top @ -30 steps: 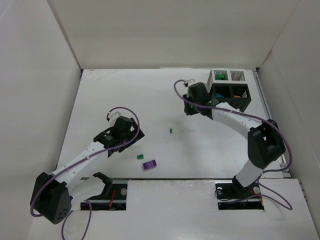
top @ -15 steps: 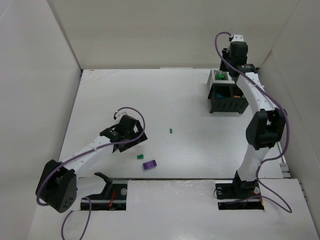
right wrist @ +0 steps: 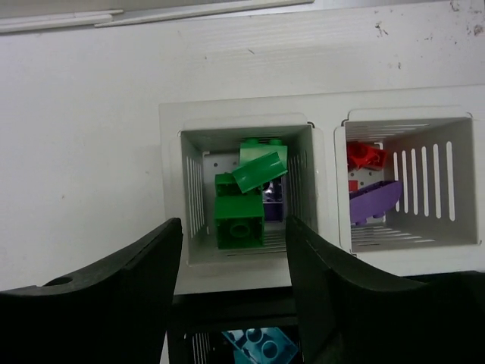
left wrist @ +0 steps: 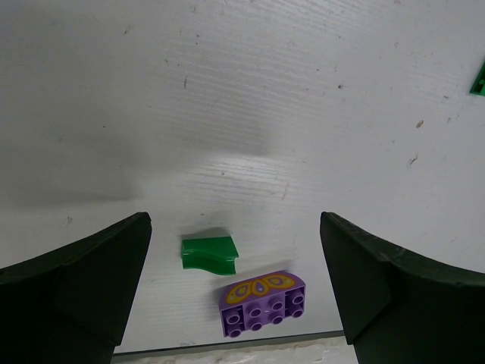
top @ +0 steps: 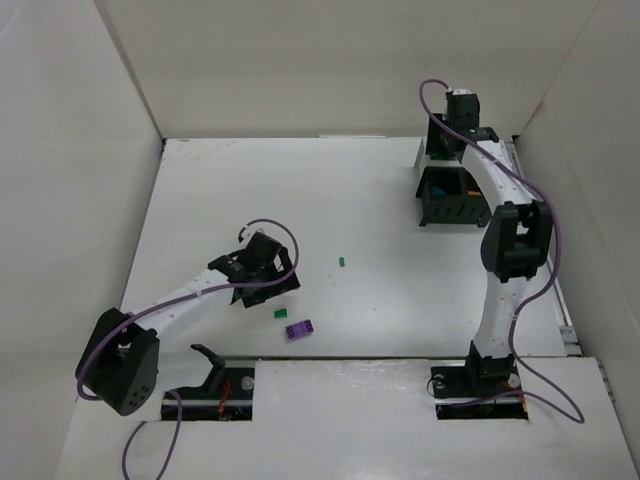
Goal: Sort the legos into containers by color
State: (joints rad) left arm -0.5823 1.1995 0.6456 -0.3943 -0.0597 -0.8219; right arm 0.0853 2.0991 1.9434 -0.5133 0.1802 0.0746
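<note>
My left gripper (left wrist: 233, 227) (top: 275, 290) hangs open low over the table. A small green lego (left wrist: 208, 252) (top: 281, 313) and a purple lego with a yellow pattern (left wrist: 264, 302) (top: 298, 329) lie between its fingers, untouched. Another green lego (top: 342, 263) lies further out. My right gripper (right wrist: 235, 226) (top: 443, 150) is open and empty above the containers (top: 455, 203). Right below it, the left white bin (right wrist: 173, 189) holds green legos (right wrist: 239, 220), one flat piece (right wrist: 260, 171) tilted on top. The right white bin (right wrist: 477, 182) holds red (right wrist: 365, 155) and purple (right wrist: 375, 201) legos. A teal lego (right wrist: 261, 345) sits in the black bin.
White walls enclose the table on the left, back and right. The containers stand in the far right corner, close to the back wall (right wrist: 227, 68). The table's near edge (left wrist: 227, 350) runs just in front of the purple lego.
My right arm swung from mid-table up over the white bin and its gripper opened there. My left gripper slid toward the green and purple legos.
</note>
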